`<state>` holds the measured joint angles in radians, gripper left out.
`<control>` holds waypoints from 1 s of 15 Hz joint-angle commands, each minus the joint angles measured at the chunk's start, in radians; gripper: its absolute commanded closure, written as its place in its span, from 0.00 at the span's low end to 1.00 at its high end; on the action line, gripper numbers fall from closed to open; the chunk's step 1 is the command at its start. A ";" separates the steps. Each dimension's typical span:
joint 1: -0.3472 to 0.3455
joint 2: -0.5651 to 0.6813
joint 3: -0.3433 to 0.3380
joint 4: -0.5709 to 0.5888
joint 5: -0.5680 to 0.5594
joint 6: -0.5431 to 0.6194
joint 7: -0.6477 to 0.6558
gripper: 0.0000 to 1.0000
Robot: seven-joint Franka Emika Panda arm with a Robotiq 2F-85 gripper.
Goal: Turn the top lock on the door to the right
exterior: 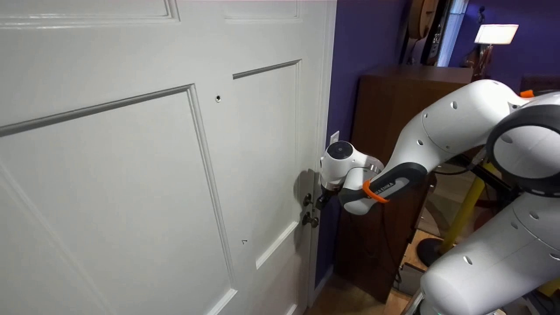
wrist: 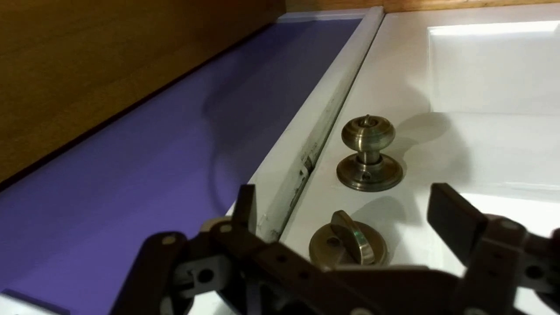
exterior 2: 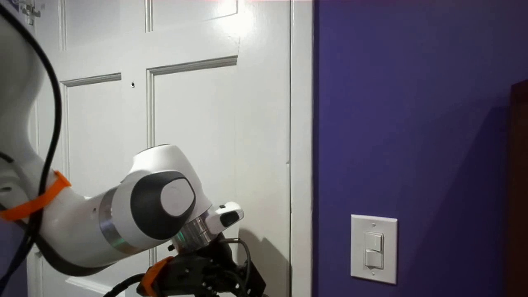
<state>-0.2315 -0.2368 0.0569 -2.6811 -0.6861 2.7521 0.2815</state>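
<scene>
A: How do the jaws stand?

B: Spread wide, grasping nothing; the gripper (wrist: 343, 195) has its two fingers (wrist: 455, 216) well apart.

A: And the top lock (wrist: 348, 243)?

B: Straight ahead on the white door (exterior: 131, 188), near its edge. In the wrist view it shows about midway between the fingers. In an exterior view the lock (exterior: 308, 199) lies just beside their tips, seemingly with a little space between, though contact is hard to judge.

A: Which way does its tab (wrist: 353, 236) run?

B: Aslant, upper left to lower right in the wrist view, so its flat sides face the fingers at an angle. I'd guess a slight roll of the wrist would square them before gripping and turning.

A: Isn't the knob (wrist: 368, 135) higher in that view?

B: Yes, but that view stands upside down; in an exterior view the lock sits above the knob (exterior: 312, 219).

A: And the arm (exterior: 446, 127)?

B: Elbow high, forearm sloping down, wrist dipped beside the door's edge.
</scene>
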 commanded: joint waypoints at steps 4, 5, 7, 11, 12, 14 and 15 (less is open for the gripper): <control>-0.005 0.175 0.012 0.124 -0.039 0.044 0.022 0.00; -0.005 0.192 0.015 0.138 -0.049 0.041 0.025 0.00; 0.000 0.221 0.015 0.158 -0.046 0.042 0.015 0.00; 0.006 0.258 0.016 0.185 -0.047 0.050 0.008 0.31; 0.007 0.264 0.016 0.191 -0.050 0.051 0.011 0.39; 0.009 0.274 0.015 0.200 -0.057 0.054 0.010 0.55; 0.010 0.276 0.015 0.203 -0.064 0.054 0.012 0.61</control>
<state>-0.2231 0.0153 0.0719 -2.5020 -0.7072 2.7881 0.2799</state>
